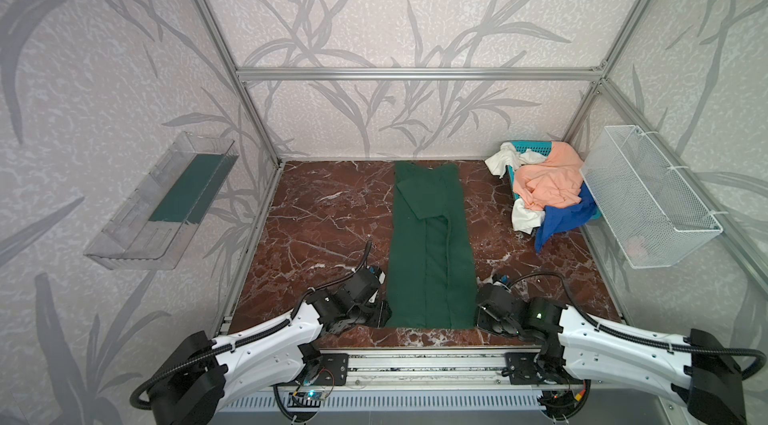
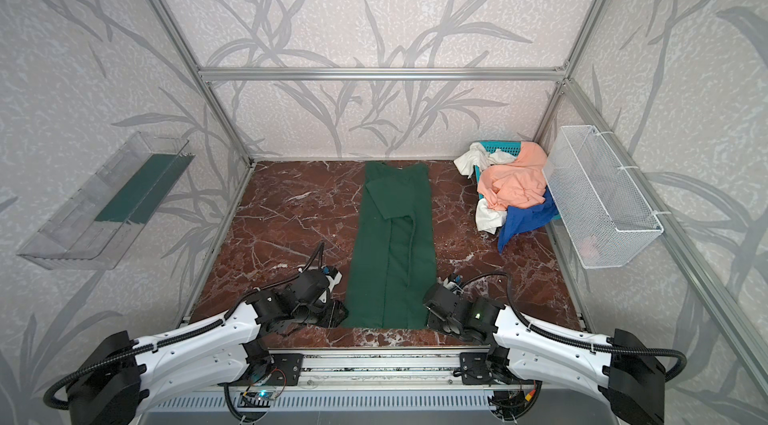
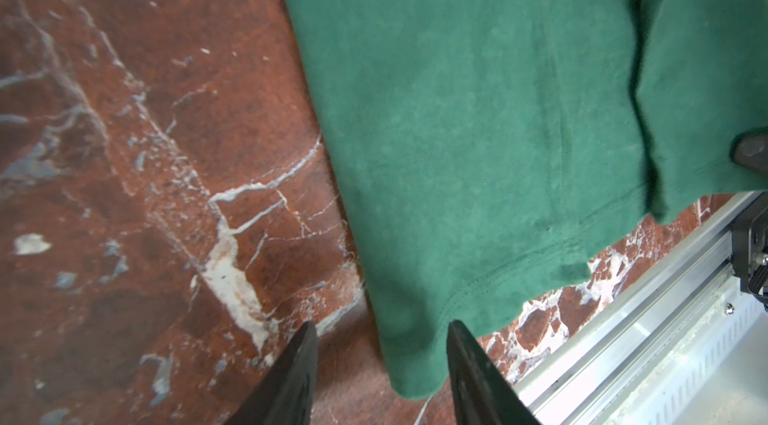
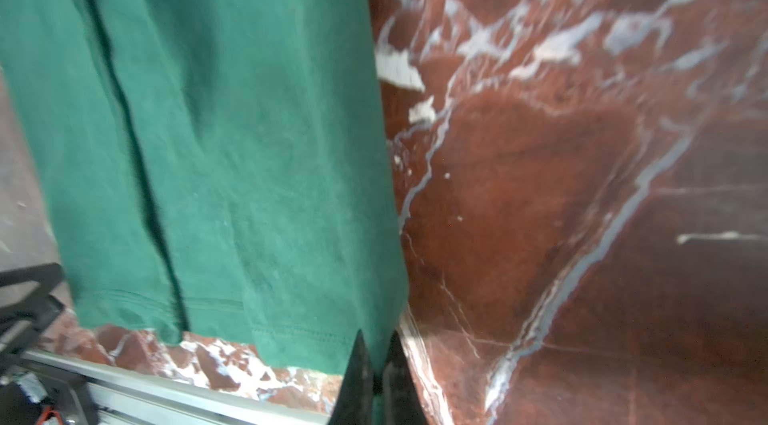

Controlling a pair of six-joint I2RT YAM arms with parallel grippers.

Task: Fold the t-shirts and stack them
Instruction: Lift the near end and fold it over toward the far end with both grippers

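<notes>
The 2 top views sit high up over the near edge of the table [image 1: 324, 211] and look down toward the back wall [image 1: 415, 119]. They are far off, see the whole table, and share almost everything. Each wrist camera is very close to the table. The one behind the left gripper [image 3: 382, 324] sees the near left corner of the green shirt [image 3: 478, 153]. The one behind the right gripper [image 4: 377, 333] sees its near right corner. Both share the shirt's near hem.

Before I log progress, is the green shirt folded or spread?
Partly folded: the green shirt lies as a long strip, sides turned inward.
</notes>
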